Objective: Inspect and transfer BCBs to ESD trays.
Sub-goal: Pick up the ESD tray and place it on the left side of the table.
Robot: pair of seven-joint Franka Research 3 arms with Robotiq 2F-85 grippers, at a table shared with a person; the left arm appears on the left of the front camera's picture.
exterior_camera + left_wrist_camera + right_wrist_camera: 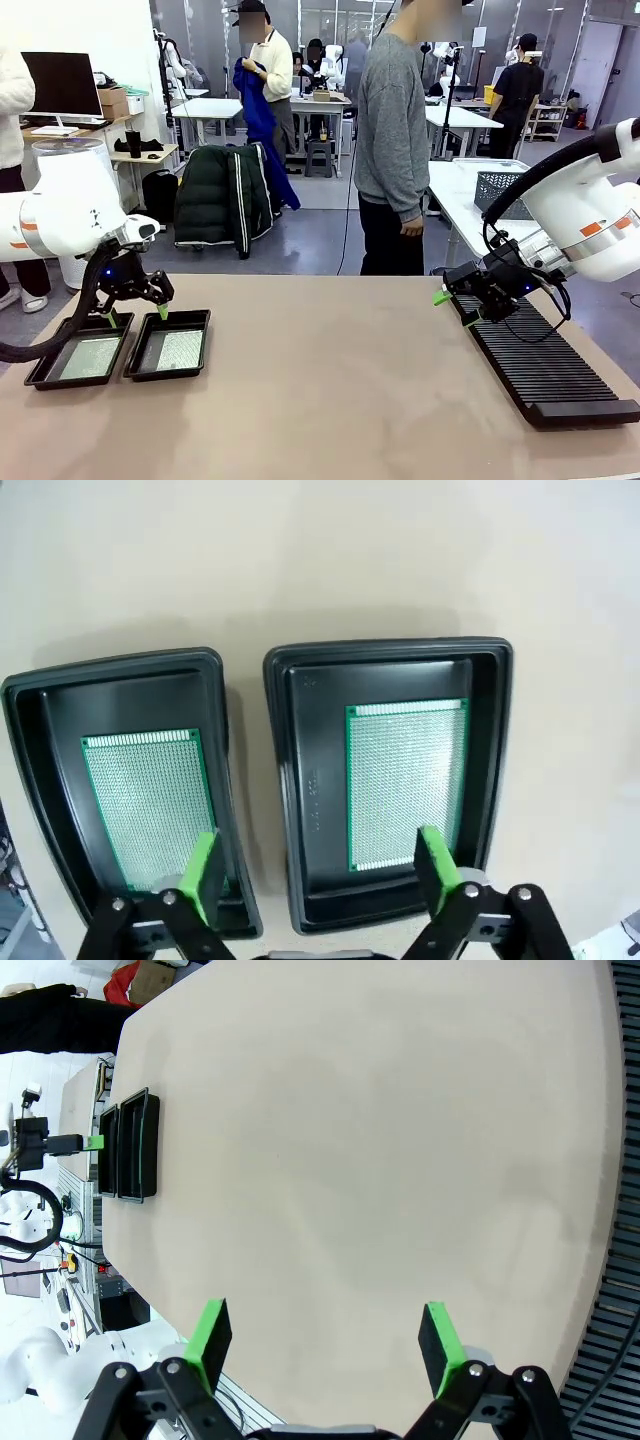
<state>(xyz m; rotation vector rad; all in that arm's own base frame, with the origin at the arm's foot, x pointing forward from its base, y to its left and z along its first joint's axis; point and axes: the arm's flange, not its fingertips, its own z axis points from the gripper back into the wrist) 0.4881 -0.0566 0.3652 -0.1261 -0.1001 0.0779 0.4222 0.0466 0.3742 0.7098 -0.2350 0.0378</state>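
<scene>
Directly under the left pincer [137, 312] sit 2 ESD trays, side by side on the beige counter [340, 390] near its left end. The left pincer hangs just above them with its green-padded fingers spread wide and nothing between them. In the left wrist view one finger [203, 873] stands over the near rim of the left-hand tray [40, 770] and the other over the near end of the right-hand tray [300, 770].

Each tray is shallow, black and rectangular, with a raised sloped rim and rounded corners. The 2 stand just apart, long sides parallel. Each holds 1 BCB lying flat on its floor. Both boards are thin green rectangles with a pale, finely dotted face and a brighter green border. The board in the left-hand tray [150, 800] lies slightly askew; the board in the right-hand tray [405, 780] lies squarer and nearer that tray's outer wall.

The right pincer [455, 305] is well apart from the trays, at the counter's right side above the far end of a long black ribbed rack [545, 365]. Its fingers are also spread, empty, as the right wrist view shows [320, 1345].

The fingers hide the near edge of each board in the left wrist view. A person [392, 140] stands beyond the far edge.
</scene>
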